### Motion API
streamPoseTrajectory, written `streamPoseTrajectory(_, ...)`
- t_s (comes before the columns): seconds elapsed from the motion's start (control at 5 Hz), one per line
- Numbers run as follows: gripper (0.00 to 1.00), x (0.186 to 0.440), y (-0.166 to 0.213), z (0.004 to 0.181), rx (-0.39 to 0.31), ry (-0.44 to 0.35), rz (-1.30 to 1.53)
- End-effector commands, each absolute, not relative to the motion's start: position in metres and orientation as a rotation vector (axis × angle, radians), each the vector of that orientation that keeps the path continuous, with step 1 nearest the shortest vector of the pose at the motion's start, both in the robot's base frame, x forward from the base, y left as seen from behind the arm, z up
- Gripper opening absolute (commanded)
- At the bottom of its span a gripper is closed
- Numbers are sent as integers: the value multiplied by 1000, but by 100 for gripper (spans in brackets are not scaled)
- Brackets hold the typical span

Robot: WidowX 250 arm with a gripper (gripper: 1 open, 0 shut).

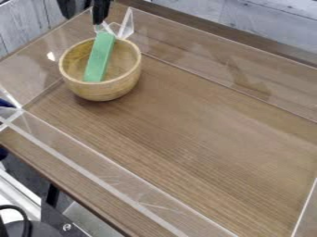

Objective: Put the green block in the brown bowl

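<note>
The green block (98,57) lies inside the brown bowl (109,90) at the table's far left. It slants, with its far end propped on the bowl's back rim and its near end down on the pale inside. My gripper (82,10) hangs above the bowl at the frame's top edge, only its dark fingers (99,11) showing. It is open, holds nothing, and is apart from the block.
The wooden table (198,120) is ringed by low clear plastic walls (235,51). A clear upright piece (124,26) stands just behind the bowl. The near wall and the table's front edge run across the lower left.
</note>
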State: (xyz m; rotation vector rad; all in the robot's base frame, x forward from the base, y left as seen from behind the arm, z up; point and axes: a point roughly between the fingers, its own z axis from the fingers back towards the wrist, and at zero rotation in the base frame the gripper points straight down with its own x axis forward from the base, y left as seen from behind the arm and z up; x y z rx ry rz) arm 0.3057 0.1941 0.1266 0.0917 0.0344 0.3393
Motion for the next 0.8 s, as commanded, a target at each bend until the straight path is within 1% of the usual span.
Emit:
streamPoseTrajectory(0.0,100,309,207,148,133,-48,372)
streamPoseTrajectory(0.2,100,307,214,136,138,-30,396)
streamPoseTrajectory(0.4,100,305,213,117,134,2,411)
streamPoseTrajectory(0.6,100,304,213,108,124,4,419)
